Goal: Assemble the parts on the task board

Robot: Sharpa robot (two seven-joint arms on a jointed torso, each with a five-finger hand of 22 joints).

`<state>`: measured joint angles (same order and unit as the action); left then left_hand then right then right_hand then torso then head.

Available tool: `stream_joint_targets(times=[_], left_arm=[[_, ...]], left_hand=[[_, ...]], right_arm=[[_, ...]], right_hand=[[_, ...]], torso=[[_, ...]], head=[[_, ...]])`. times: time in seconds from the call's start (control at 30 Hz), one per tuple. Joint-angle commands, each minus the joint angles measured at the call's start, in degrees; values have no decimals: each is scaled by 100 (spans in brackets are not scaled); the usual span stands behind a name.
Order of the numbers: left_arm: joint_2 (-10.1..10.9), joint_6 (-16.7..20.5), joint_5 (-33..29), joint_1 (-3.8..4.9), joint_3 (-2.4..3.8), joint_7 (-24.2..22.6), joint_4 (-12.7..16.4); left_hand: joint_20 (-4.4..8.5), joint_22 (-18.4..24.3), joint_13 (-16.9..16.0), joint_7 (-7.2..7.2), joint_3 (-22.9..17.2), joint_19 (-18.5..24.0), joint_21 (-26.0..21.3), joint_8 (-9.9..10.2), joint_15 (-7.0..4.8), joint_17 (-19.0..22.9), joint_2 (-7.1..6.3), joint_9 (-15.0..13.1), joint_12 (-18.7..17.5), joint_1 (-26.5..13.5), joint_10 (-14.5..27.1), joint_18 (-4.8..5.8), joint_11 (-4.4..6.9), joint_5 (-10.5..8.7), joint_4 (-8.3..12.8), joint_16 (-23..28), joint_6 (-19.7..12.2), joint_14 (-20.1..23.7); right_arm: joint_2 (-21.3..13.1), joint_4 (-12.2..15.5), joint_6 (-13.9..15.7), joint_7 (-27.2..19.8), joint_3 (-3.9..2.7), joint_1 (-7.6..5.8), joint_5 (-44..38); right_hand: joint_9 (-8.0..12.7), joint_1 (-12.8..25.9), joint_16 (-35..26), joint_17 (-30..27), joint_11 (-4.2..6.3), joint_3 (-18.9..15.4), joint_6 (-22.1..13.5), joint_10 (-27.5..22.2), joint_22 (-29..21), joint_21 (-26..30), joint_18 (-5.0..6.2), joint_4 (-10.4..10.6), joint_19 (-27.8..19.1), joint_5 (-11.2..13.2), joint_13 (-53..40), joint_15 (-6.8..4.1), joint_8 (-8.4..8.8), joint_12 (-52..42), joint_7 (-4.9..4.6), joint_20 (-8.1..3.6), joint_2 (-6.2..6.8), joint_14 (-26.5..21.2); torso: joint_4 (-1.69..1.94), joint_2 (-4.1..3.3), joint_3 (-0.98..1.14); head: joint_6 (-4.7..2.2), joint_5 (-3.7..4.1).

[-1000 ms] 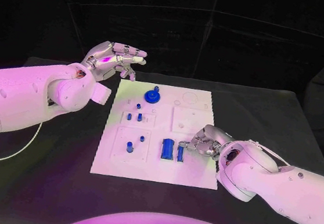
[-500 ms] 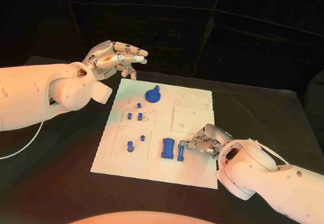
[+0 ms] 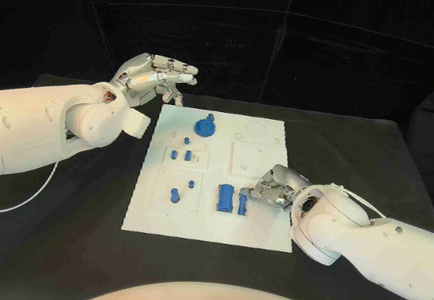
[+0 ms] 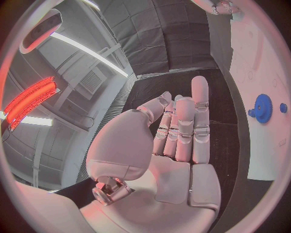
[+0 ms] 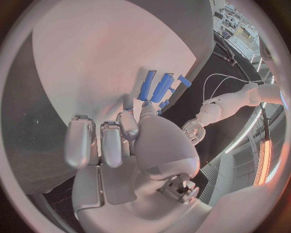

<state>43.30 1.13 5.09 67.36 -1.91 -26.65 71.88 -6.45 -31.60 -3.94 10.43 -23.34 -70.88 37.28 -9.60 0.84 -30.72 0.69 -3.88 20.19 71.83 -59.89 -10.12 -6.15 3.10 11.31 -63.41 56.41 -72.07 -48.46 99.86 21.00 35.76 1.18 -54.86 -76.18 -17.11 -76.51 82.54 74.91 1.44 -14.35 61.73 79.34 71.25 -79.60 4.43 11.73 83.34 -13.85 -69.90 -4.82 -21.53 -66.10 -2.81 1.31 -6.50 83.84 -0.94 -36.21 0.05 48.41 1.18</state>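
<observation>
The white task board [image 3: 204, 223] lies in the middle of the black table. On it are a blue gear [image 3: 205, 127], several small blue pegs [image 3: 174, 154] and two blue bars [image 3: 226, 197] lying side by side. My left hand [image 3: 157, 75] hovers off the board's far left corner, fingers stretched together and holding nothing; the left wrist view shows its palm [image 4: 176, 160] with the gear [image 4: 262, 108] beyond it. My right hand [image 3: 270, 187] hovers over the board's right edge beside the bars [image 5: 162, 87], thumb and fingers [image 5: 127, 121] curled in with nothing visible between them.
Black table [image 3: 374, 162] surrounds the board on all sides. A white cable [image 3: 2, 211] trails under my left arm. Square recessed panels [image 3: 252, 158] mark the board's right half.
</observation>
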Motion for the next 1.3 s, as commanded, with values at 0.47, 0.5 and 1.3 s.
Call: stream_joint_targets(times=[0.47,0.5,1.3], left_arm=[[3,-68,-12,9,1,-3,-1],[4,-68,-12,9,1,-4,-1],[-159,1,-262,3,-3,-167,-291]], left_hand=[[4,9,7,10,-20,34,-29,-24,4,9,27,4,34,-19,33,-34,14,-8,22,19,-14,39],[3,10,7,10,-22,34,-30,-25,4,12,30,4,36,-21,35,-33,13,-8,22,19,-15,40],[-379,958,37,62,569,1582,-1582,-23,388,1692,-83,12,-290,-310,236,30,-173,-39,-248,2838,-79,1639]], right_arm=[[52,-123,87,-96,13,7,-329],[48,-123,159,-184,13,7,-315],[112,-1834,48,-5296,5,-866,5223]], right_hand=[[-28,-193,26,455,-3,13,-25,23,9,-17,-72,-197,12,384,-1,-37,-29,5,-10,-30,41,411],[-29,-150,24,453,-8,-5,-28,23,7,-15,-71,-174,11,390,0,-33,-27,7,-15,-28,42,410],[430,-1007,-5710,-4464,-777,-246,-946,-2136,-5167,4744,593,-530,-2192,277,4449,690,1105,5126,-776,647,-167,-1467]], torso=[[-2,4,-4],[-4,4,-5],[-46,282,-105]], head=[[7,-6],[6,-6],[-391,156]])
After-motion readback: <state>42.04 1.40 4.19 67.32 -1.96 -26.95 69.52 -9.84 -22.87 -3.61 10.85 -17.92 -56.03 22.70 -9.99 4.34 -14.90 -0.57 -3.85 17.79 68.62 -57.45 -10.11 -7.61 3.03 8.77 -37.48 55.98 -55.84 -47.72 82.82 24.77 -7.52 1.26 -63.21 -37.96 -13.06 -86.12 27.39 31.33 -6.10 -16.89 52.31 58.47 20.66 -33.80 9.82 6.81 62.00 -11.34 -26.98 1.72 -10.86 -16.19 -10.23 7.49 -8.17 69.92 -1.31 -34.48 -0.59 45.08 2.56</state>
